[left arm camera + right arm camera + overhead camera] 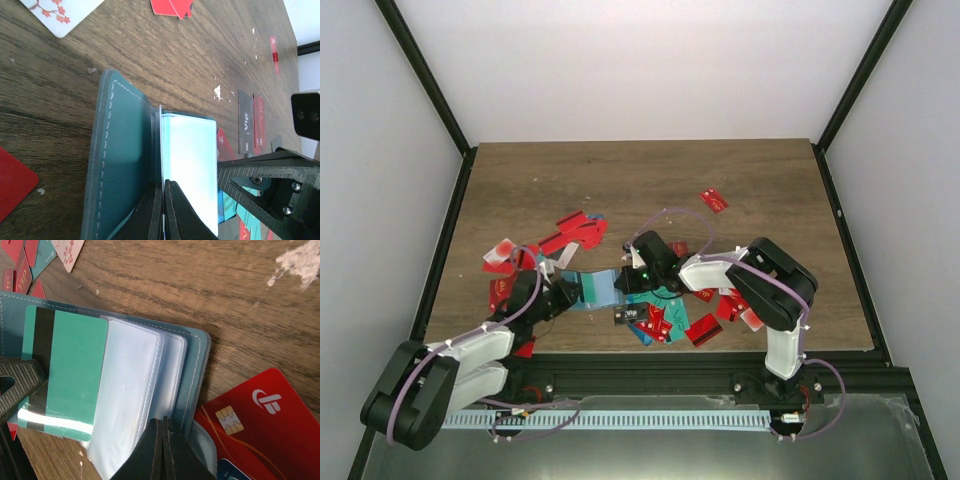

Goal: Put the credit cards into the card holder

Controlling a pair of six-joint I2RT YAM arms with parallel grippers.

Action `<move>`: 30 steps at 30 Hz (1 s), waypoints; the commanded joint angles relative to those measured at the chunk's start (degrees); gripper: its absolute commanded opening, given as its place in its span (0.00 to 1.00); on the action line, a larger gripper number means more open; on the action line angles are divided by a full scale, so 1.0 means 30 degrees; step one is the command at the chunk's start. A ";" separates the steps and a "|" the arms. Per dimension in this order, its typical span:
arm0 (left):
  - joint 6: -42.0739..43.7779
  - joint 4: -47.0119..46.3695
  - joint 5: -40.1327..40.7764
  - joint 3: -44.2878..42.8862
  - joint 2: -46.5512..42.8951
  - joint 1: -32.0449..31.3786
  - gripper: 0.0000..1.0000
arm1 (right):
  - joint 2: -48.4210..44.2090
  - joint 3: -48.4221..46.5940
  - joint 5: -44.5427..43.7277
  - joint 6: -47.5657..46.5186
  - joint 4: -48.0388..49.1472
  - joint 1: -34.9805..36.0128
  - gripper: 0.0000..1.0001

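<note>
We find the open teal soft stitched card holder [592, 288] between left gripper [163, 184] and right gripper [161, 421], the left holding a green card, the right clamped on its clear sleeves.

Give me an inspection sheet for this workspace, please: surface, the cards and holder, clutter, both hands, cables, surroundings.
Surface: wooden table, with white flecks on it.
Job's things: card holder lies open between the arms; a green card is held at its clear sleeves; credit cards, mostly red, lie scattered around it.
Clutter: nothing seen besides the loose cards.
Hands: left hand shut on the green card; right hand shut on the card holder's sleeves.
Cables: lilac cables loop along both arms.
Surroundings: white walls, black frame posts.
</note>
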State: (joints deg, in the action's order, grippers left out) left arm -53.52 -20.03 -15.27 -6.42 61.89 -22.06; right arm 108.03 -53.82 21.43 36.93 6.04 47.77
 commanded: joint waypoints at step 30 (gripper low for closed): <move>0.0701 0.1937 0.3943 0.1580 -0.6680 -0.0027 0.04 | 0.0916 0.0539 -0.0187 0.0127 -0.1685 0.0117 0.01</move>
State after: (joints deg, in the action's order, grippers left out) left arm -51.66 -15.59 -5.52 -2.96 43.68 -22.06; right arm 108.20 -53.82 21.85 36.99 6.28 47.77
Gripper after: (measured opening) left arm 0.041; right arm 0.013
